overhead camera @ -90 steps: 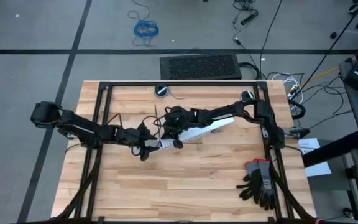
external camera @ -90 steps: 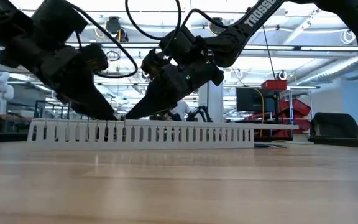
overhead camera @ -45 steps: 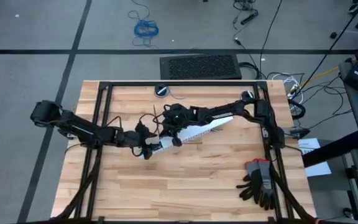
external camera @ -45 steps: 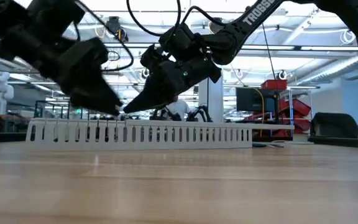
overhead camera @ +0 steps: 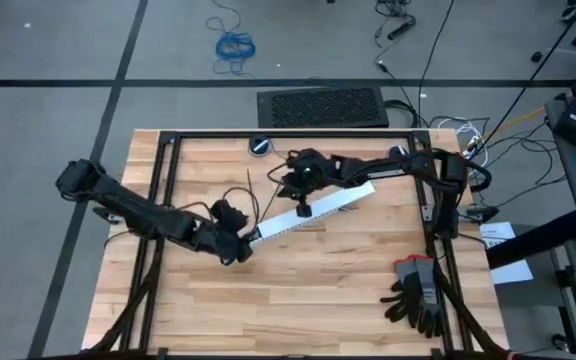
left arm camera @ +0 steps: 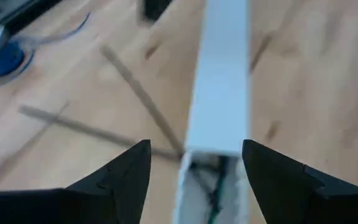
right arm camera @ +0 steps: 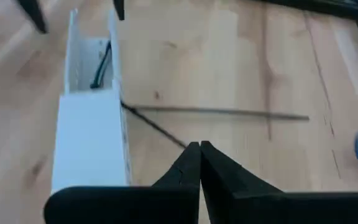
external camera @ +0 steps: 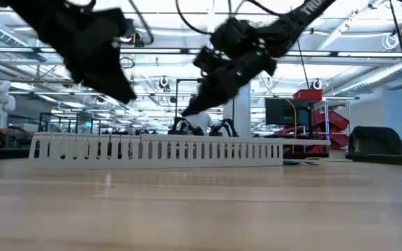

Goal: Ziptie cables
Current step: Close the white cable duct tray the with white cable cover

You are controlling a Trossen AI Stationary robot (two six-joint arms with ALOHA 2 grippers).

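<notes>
A white slotted duct (overhead camera: 313, 212) lies slantwise across the middle of the table. The cables (left arm camera: 215, 186) lie inside it and show as dark and green wires in its uncovered left end (right arm camera: 101, 65). Two thin dark zipties (right arm camera: 216, 112) (left arm camera: 138, 93) stick out from the duct's far side near its left end. My left gripper (left arm camera: 194, 165) hangs open above the duct's left end (overhead camera: 258, 234), one finger on either side, touching nothing. My right gripper (right arm camera: 199, 163) is shut and empty, raised above the duct's middle (external camera: 188, 110).
Black gloves (overhead camera: 418, 295) lie at the table's near right corner. A black frame (overhead camera: 168, 160) runs along the table's edges. A blue round thing (overhead camera: 259, 146) sits by the far edge. Bare wood lies open toward the near side.
Both grippers have risen from the duct. My right gripper has also gone toward the table's right and far edge, still shut. My left gripper has drawn back a little toward the duct's left end. The duct has stayed where it was.
</notes>
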